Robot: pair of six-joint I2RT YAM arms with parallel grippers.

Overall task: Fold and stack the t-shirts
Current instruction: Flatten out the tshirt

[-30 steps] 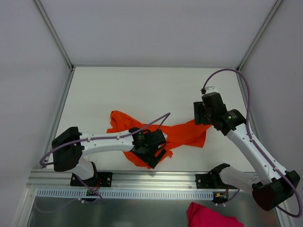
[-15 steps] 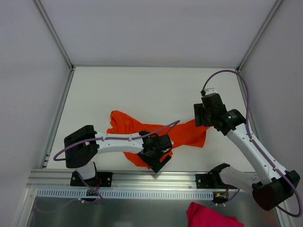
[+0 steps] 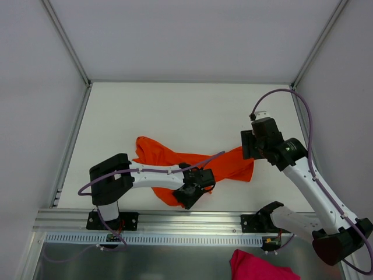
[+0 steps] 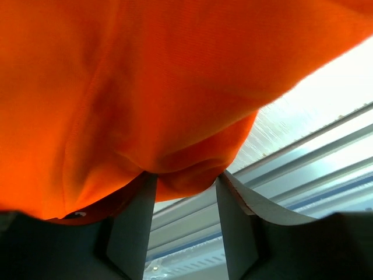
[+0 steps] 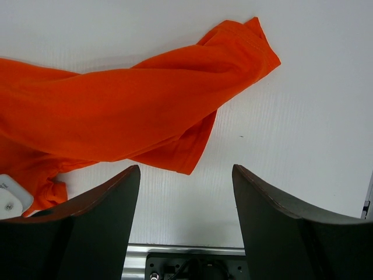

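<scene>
Gathering step, by my reading: the t-shirt (image 3: 233,166) is lying crumpled on the table (image 3: 175,111), not spread. It is running as a twisted orange band from left of centre toward the right, with its thickest bunch close to the near rail (image 3: 221,217).

The left gripper (image 3: 189,195) is sitting low on that near bunch. In its wrist view the fabric is draping over both fingers, and a lobe of cloth is sitting between the tips. The fingers are standing partway apart. I cannot tell whether they are truly biting the cloth or only bracketing it.

The right gripper (image 3: 250,144) is hovering above the shirt's right end, fingers spread wide with nothing between them. The sleeve end is lying on the table beneath it, untouched.

Progress judgement: early. No fold is showing and nothing is stacked. A pink cloth (image 3: 256,265) is waiting on the near side of the rail, well apart from the shirt.

The next move is probably calling for three things:
- a firm pinch on the left;
- the right arm dropping onto the sleeve-end edge and gripping it;
- both arms drawing apart to flatten the shirt before any fold.

Risk: the left is grabbing a thick wad, not one edge.
</scene>
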